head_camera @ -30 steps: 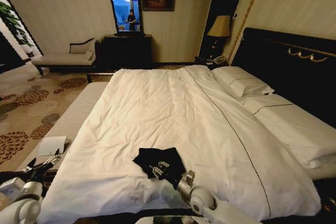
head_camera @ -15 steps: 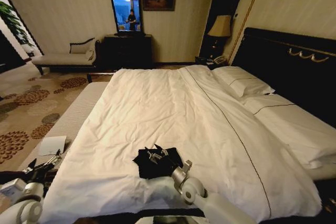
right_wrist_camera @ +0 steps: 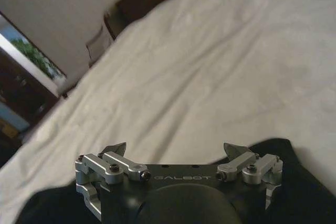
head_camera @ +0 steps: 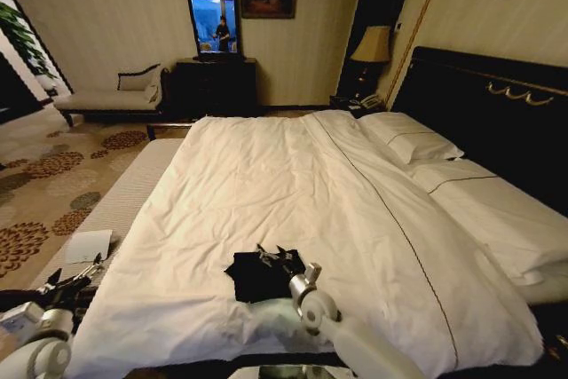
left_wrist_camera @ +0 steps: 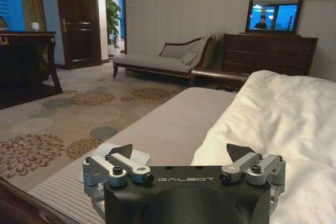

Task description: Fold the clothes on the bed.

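Looking across the bed [head_camera: 293, 184], I've got white duvet across most of the head view, pillows at the right under the dark headboard. Low in the frame, a touch left of centre, lies the T-shirt [head_camera: 253, 277], a small dark bundle near the closest side edge of the duvet, partly gathered, so I can't make out any lettering from here.

My right gripper [head_camera: 277, 257] is directly over the shirt's upper right part, arm coming up from the bottom centre of the frame. In the right wrist view the right gripper [right_wrist_camera: 178, 153] has its jaws spread wide, nothing between them, black fabric showing beneath the body and white bedding ahead of the tips. So the shirt lies under and back toward me from the fingertips, not in front.

My left gripper [head_camera: 73, 278] sits parked in the lower left corner, off the mattress side, well apart from the shirt; in its wrist view it [left_wrist_camera: 185, 153] is spread too, empty.

Right arm is clearly nearer. The bundle's longer run looks left-to-right across the frame, I'd judge, though it's too rumpled to be sure.
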`<state>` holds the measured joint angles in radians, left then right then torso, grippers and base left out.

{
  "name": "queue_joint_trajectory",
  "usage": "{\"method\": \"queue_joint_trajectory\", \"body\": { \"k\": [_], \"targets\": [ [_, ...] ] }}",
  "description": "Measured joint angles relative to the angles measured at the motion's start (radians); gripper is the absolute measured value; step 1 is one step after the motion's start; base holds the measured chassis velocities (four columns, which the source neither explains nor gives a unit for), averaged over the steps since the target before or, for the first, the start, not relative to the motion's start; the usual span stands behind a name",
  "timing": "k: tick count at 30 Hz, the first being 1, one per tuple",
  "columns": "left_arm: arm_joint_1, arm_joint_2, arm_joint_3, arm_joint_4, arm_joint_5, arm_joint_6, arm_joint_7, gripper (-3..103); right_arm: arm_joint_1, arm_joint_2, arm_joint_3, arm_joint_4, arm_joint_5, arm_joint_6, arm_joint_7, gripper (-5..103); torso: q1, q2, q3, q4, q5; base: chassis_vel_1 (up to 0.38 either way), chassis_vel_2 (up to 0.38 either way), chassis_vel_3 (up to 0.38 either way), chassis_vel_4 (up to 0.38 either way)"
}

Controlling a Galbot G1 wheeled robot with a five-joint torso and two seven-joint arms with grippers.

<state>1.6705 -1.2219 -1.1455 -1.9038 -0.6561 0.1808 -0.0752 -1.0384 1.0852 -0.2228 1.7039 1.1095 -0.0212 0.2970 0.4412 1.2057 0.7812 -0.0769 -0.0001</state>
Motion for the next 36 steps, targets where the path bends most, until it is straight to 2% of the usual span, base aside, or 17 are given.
{"method": "queue_joint_trajectory", "body": {
  "k": [5,17,19,21,22,26,28,29,31,34,35,36],
  "targets": [
    [-0.013,-0.004,0.018,0.003,0.007,0.000,-0.001,100,-0.050,-0.024,-0.005,0.091,0.040,-0.052,0.005,100,0.000,0.000,0.000,-0.0002,0.0001,0.000,0.000,0.000,0.000],
    [-0.007,0.001,0.017,0.011,0.007,-0.002,-0.002,100,-0.157,-0.031,-0.035,0.162,-0.041,-0.037,-0.042,100,0.000,0.000,0.000,-0.0002,0.0002,0.000,0.000,0.000,0.000],
    [-0.003,0.002,0.015,0.009,0.005,-0.003,-0.002,100,-0.175,-0.038,-0.046,0.162,-0.068,-0.016,-0.094,100,0.000,0.000,0.000,-0.0001,0.0001,0.000,0.000,0.000,0.000],
    [0.002,0.003,0.012,0.006,0.005,-0.004,-0.002,100,-0.202,-0.056,-0.061,0.162,-0.112,0.039,-0.225,100,0.000,0.000,0.000,-0.0001,0.0001,0.000,0.000,0.000,0.000],
    [0.002,0.003,0.012,0.006,0.005,-0.004,-0.002,100,-0.202,-0.056,-0.061,0.162,-0.112,0.039,-0.225,100,0.000,0.000,0.000,-0.0001,0.0001,0.000,0.000,0.000,0.000],
    [0.009,0.006,0.003,0.003,0.002,-0.006,-0.003,100,-0.258,-0.100,-0.057,0.163,-0.190,0.109,-0.552,100,0.000,0.000,0.000,-0.0001,0.0002,0.000,0.000,0.000,0.000],
    [0.011,0.007,0.001,0.000,0.001,-0.006,-0.004,100,-0.275,-0.115,-0.034,0.162,-0.209,0.124,-0.675,100,0.000,0.000,0.000,-0.0002,0.0002,0.000,0.000,0.000,0.000],
    [0.011,0.007,0.001,0.000,0.001,-0.006,-0.004,100,-0.275,-0.115,-0.034,0.162,-0.209,0.124,-0.675,100,0.000,0.000,0.000,-0.0002,0.0002,0.000,0.000,0.000,0.000],
    [0.014,0.006,-0.001,-0.003,0.001,-0.007,-0.005,100,-0.281,-0.129,0.001,0.151,-0.231,0.156,-0.797,100,0.000,0.000,0.000,-0.0002,0.0001,0.000,0.000,0.000,0.000],
    [0.015,0.004,-0.001,-0.005,0.001,-0.007,-0.005,100,-0.276,-0.133,0.022,0.147,-0.230,0.173,-0.811,100,0.000,0.000,0.000,-0.0003,0.0001,0.000,0.000,0.000,0.000],
    [0.016,0.003,-0.001,-0.006,0.001,-0.008,-0.005,100,-0.268,-0.132,0.029,0.146,-0.222,0.178,-0.790,100,0.000,0.000,0.000,-0.0002,0.0002,0.000,0.000,0.000,0.000],
    [0.017,0.000,0.001,-0.009,0.002,-0.008,-0.006,100,-0.243,-0.122,0.035,0.146,-0.199,0.181,-0.706,100,0.000,0.000,0.000,-0.0003,0.0001,0.000,0.000,0.000,0.000]
  ]
}}
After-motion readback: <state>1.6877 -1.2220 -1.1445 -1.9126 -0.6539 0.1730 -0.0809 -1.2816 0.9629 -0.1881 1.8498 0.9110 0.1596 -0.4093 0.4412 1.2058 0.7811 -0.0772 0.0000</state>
